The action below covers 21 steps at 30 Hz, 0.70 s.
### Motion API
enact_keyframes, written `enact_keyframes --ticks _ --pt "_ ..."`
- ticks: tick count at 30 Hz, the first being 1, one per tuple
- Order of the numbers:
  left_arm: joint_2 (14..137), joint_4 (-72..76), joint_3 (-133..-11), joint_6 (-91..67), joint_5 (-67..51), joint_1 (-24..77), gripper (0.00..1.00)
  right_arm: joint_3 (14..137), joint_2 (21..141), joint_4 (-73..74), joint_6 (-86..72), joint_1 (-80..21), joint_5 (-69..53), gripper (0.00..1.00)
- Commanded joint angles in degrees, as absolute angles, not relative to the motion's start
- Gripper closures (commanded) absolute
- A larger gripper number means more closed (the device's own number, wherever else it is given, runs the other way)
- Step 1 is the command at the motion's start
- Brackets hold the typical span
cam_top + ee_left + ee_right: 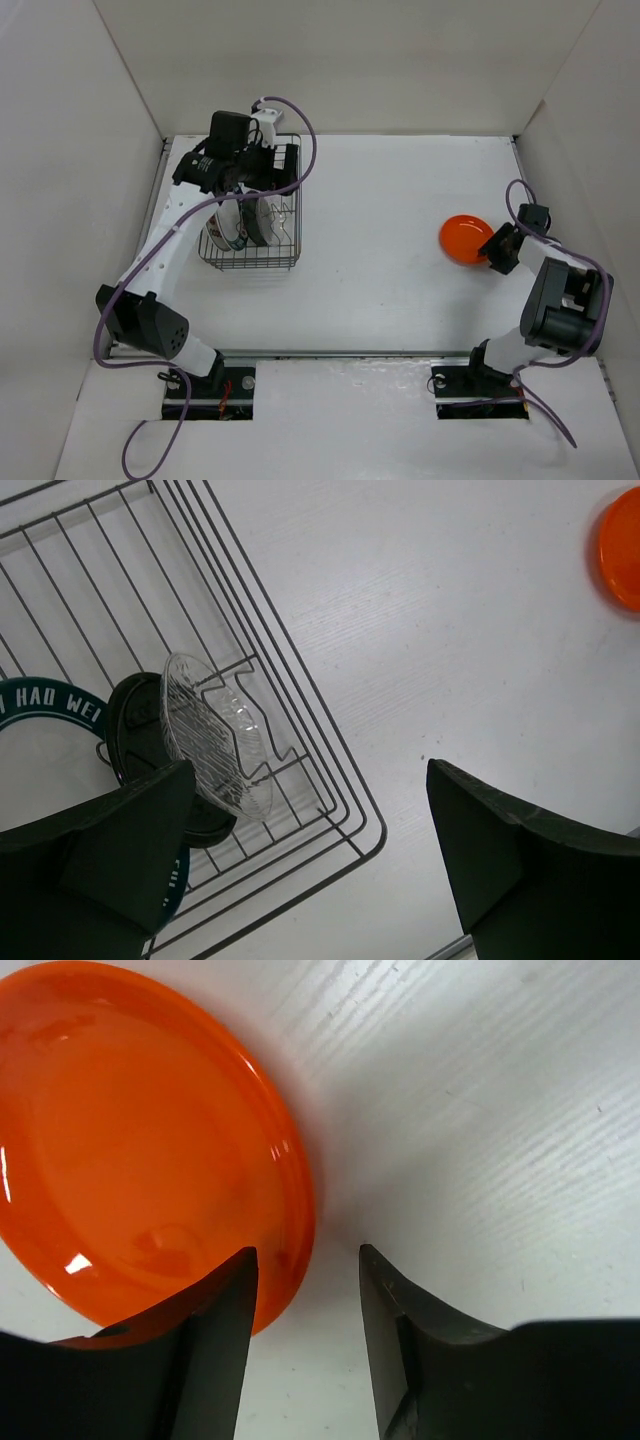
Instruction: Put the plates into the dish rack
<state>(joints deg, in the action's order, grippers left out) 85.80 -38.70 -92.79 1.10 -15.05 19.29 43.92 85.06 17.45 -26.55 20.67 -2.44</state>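
Note:
The dish rack [285,262], a dark wire basket, stands at the table's back left. Upright between its prongs are a clear plate [215,735], a black plate [135,715] and a white plate with a green rim [40,705]. My left gripper [272,160] hovers over the rack's far right side, open and holding nothing [310,865]. An orange plate [465,238] lies flat on the right of the table. My right gripper [492,250] is low at its near-right edge. Its jaws are apart and straddle the rim [307,1250]: one finger over the orange plate [140,1150], the other over bare table.
White walls [80,150] box in the table on the left, back and right. The right arm's base and elbow [560,310] sit close to the right wall. The orange plate [622,550] also shows at the left wrist view's top right corner.

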Motion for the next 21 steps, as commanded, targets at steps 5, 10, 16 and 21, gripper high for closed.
enact_keyframes --ticks 5,10,16,21 --pt "87.53 -39.29 -98.08 2.11 -16.35 19.42 0.0 50.1 89.81 20.29 -23.99 21.53 -2.46 0.55" --pt "88.68 -39.29 -98.09 1.58 -16.88 19.42 0.0 52.91 92.11 22.49 -23.38 21.53 -1.85 0.69" --pt "88.68 -39.81 -98.7 1.58 -16.09 19.42 0.0 55.19 94.04 23.55 -22.16 21.53 -1.85 1.0" --pt "89.82 -40.34 -101.77 3.07 -17.74 19.42 0.0 53.36 91.33 16.91 -21.62 21.53 -11.92 1.0"
